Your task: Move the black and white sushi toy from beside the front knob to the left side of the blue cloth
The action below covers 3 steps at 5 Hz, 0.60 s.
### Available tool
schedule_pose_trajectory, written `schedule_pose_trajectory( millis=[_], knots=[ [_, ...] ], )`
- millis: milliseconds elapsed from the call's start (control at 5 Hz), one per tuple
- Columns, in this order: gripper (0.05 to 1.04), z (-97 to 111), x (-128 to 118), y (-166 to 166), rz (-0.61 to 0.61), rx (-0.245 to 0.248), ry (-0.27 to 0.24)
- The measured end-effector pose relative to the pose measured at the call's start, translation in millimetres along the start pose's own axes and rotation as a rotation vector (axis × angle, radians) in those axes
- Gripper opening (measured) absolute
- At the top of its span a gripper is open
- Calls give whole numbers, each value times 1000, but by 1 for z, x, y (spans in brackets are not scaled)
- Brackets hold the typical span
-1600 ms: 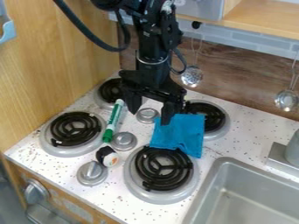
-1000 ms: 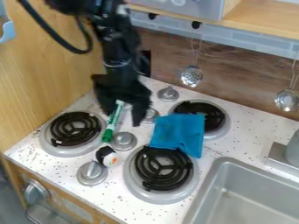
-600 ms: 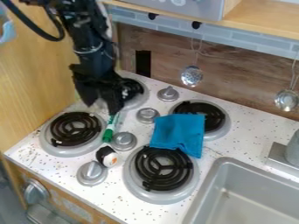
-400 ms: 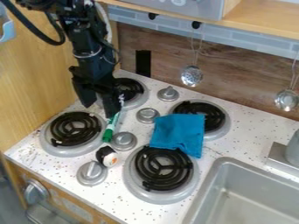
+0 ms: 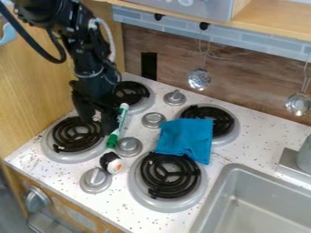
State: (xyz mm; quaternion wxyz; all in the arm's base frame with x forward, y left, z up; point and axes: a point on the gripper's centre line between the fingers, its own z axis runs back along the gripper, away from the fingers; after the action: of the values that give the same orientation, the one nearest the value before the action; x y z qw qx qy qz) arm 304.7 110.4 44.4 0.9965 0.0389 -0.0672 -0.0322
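Marker at risk of a sideways knock

The black two-finger tool (image 5: pixel 98 123) appears open and empty, one finger just beside the slim green-and-white marker (image 5: pixel 117 126). A small sideways shift could nudge the marker's rounded barrel and roll it; coming down off-line could land a finger on it or catch the black coil burner (image 5: pixel 77 135). The marker lies on the speckled white surface (image 5: pixel 255 145), between that burner and the round silver knob (image 5: pixel 128 147). Its long axis runs from upper right to lower left in the camera view, green cap pointing down.
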Motion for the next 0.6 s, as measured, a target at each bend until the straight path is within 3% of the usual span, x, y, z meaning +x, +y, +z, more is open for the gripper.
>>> schedule_pose_trajectory(
  millis=[600],
  knots=[
    [1005, -16, -18, -7, -68, -1, 20]
  ],
)
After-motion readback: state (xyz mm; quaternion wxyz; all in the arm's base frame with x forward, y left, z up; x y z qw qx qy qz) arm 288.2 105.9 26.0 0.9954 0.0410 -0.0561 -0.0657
